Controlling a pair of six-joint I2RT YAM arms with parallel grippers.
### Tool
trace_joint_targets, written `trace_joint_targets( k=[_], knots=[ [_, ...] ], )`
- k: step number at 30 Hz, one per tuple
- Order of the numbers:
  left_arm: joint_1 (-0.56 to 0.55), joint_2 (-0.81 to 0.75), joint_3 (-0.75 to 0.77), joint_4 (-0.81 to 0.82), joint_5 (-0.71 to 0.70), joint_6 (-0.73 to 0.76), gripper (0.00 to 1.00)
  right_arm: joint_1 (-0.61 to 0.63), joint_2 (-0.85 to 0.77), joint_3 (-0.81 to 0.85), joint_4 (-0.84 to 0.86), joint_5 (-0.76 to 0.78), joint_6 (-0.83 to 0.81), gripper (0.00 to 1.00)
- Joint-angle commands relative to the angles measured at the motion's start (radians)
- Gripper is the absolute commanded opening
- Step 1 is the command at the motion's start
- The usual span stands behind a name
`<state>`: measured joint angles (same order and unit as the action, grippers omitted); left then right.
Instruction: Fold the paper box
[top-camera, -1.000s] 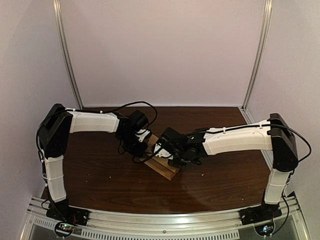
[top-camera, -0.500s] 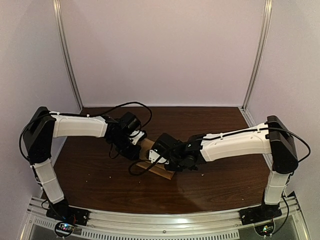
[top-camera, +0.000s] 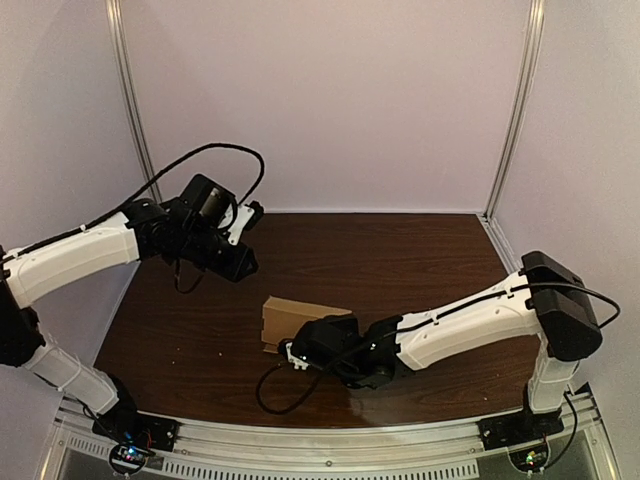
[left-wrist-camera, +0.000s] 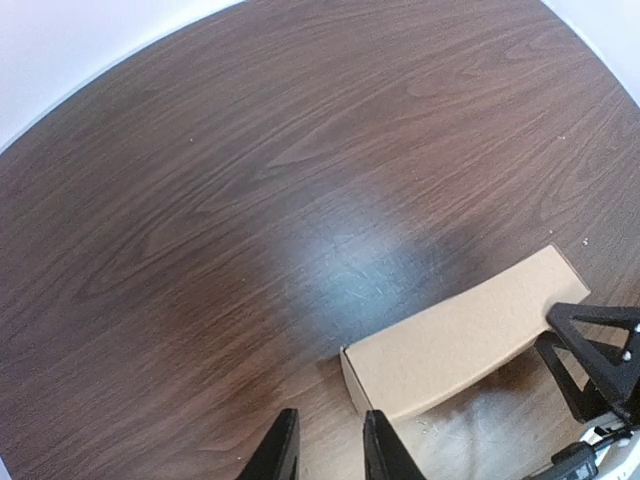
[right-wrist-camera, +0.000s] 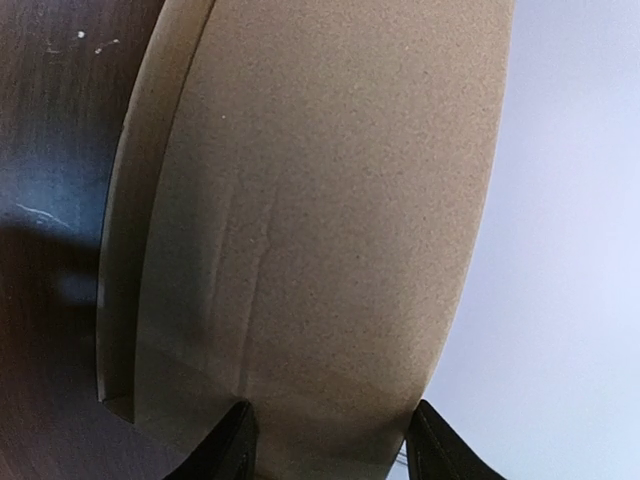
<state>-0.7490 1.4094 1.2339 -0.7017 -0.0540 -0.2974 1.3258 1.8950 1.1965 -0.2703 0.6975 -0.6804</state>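
Dark wooden tabletop (top-camera: 430, 250) lies between pale walls, with small crumbs on it in places. On it, slightly left of the middle, stands the paper box (top-camera: 295, 317), on its long narrow side and closed, its brown cardboard plain. The right pincer (top-camera: 298, 352) is low at the near side of the box. In the right wrist view its fingers (right-wrist-camera: 232, 445) stand wide apart, with the box directly ahead filling the view. I cannot tell if they touch it. The left pincer (top-camera: 243, 263) hangs high at the back left, well apart from the box. Its fingers (left-wrist-camera: 283, 452) are almost together with a narrow gap, holding nothing.
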Motion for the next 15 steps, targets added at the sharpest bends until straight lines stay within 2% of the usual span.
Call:
trace_joint_targets(
  k=[1,8,15],
  knots=[
    [-0.001,0.078,-0.009,0.038,0.038,0.001,0.25,0.061,0.076,-0.07,0.001,0.014,-0.085,0.52],
    [-0.022,0.093,-0.11,0.169,0.164,-0.033,0.24,0.091,0.109,-0.08,0.029,0.057,-0.133,0.54],
    [-0.053,0.08,-0.202,0.197,0.167,-0.026,0.23,0.103,0.138,-0.066,-0.002,0.052,-0.125,0.57]
  ],
)
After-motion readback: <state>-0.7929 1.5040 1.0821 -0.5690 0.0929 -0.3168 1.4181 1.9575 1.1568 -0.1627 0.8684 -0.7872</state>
